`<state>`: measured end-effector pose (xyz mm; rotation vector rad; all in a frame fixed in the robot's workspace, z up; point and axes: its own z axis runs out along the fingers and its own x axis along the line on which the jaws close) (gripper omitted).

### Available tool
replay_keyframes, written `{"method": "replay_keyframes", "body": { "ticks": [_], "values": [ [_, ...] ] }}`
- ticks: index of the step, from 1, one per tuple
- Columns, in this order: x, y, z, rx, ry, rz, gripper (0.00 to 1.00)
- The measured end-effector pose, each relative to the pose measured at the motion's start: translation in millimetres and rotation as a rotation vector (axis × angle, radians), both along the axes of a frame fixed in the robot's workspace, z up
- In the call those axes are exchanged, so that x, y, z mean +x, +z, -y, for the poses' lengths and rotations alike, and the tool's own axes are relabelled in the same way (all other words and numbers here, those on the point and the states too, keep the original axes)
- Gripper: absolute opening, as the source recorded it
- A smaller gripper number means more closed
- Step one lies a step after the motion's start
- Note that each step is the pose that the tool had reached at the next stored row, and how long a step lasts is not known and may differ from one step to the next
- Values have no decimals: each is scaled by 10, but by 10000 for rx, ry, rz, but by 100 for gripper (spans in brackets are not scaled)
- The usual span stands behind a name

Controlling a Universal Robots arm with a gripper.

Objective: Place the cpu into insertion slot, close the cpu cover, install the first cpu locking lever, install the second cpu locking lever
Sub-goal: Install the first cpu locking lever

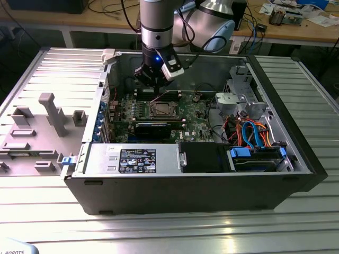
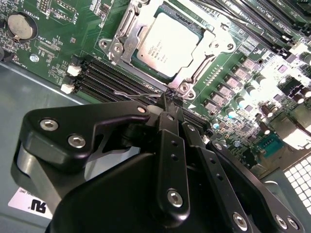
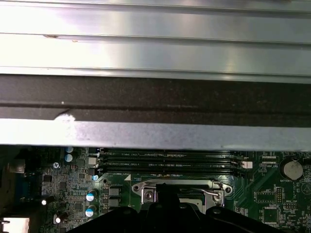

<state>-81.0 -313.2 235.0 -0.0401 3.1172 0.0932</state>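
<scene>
Claw (image 2: 167,99) fingers are pressed together, their tips beside a thin wire lever (image 2: 133,96) right at the edge of the socket (image 2: 167,46). Seen in the exterior view, the claw (image 1: 153,87) hangs from the arm (image 1: 156,24) inside the open computer case (image 1: 212,190), just above the socket (image 1: 160,108) on the green board (image 1: 193,114). Sitting flat in the socket is the cpu (image 2: 167,43), its grey metal top facing up. Around the cpu lies the cover (image 2: 214,41), a silver frame that is shut down over the chip's edges. Next to the socket, on the side where the claw is, run long black memory slots (image 2: 104,77). A round coin battery (image 2: 20,26) sits on the board well away from the socket. In the first wrist view the near edge of the cover (image 3: 180,187) shows with a bent wire lever (image 3: 214,193) at one corner, and the memory slots (image 3: 167,162) run beside it, with the case wall (image 3: 155,102) past them. Beside the case, on the ribbed metal worktop (image 1: 159,233), stands a grey holder (image 1: 47,121) with blocks and posts, on the exterior view's left. Blue and orange cables (image 1: 254,132) lie in the case, well away from the socket on the exterior view's right.
</scene>
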Motion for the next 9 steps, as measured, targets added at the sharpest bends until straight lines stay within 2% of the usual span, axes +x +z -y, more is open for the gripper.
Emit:
{"method": "replay_keyframes", "body": {
  "ticks": [9],
  "values": [
    [31,-3,0,-1,-2,0,11]
  ]
}}
